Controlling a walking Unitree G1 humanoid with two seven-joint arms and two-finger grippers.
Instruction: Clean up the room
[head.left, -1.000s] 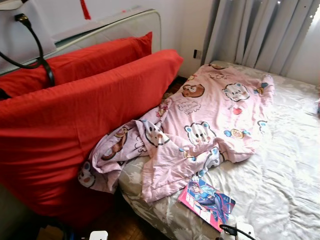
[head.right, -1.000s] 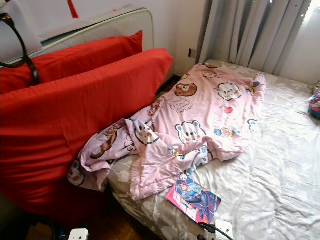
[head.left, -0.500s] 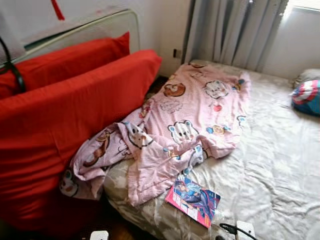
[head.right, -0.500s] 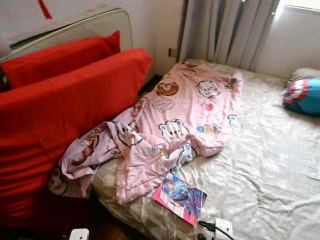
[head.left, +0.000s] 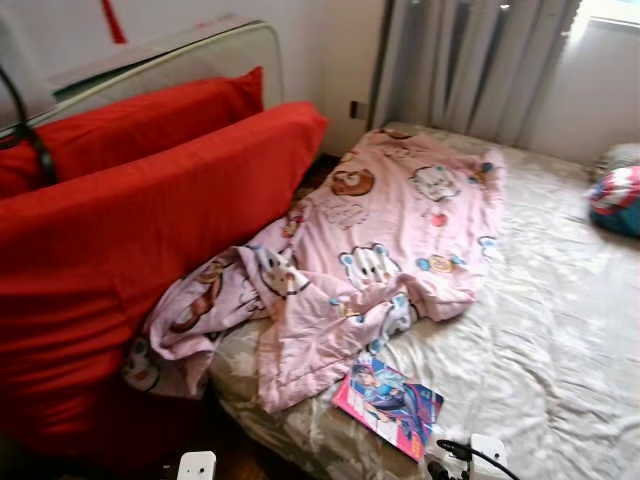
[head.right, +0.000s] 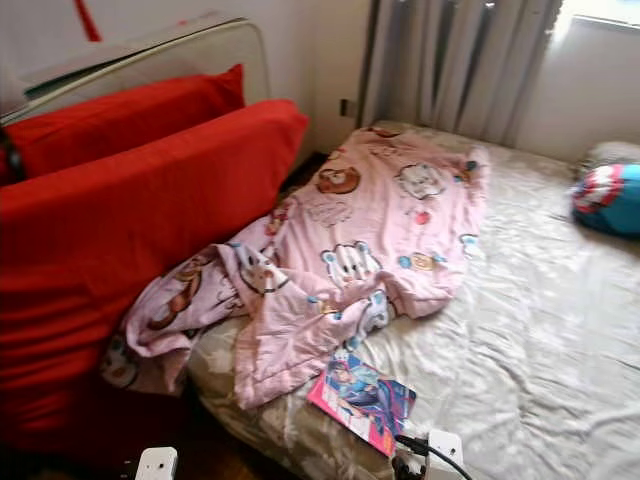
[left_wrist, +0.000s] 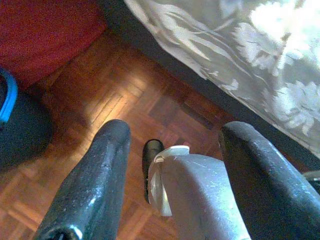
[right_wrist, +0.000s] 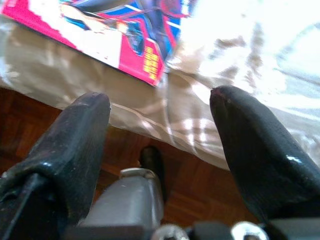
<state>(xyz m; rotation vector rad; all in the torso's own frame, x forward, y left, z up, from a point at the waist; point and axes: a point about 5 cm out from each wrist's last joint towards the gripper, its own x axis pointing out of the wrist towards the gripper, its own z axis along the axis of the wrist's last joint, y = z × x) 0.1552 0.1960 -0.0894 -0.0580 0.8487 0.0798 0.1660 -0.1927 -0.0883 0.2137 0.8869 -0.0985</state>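
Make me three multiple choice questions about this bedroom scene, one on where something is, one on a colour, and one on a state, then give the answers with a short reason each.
1. Where does the comic book lie?
A. On the wooden floor
B. On the bed's near edge, just below the pink blanket
C. On the red cushions

2. What colour are the two big cushions beside the bed?
A. Red
B. Blue
C. Grey

3. How does the pink cartoon blanket lie?
A. Neatly folded in a square
B. Rolled into a tube
C. Rumpled, one end hanging off the bed toward the cushions

Answers: 1 B, the book rests on the sheet near the mattress corner. 2 A, both are plain red. 3 C, it is crumpled and spills over the side.
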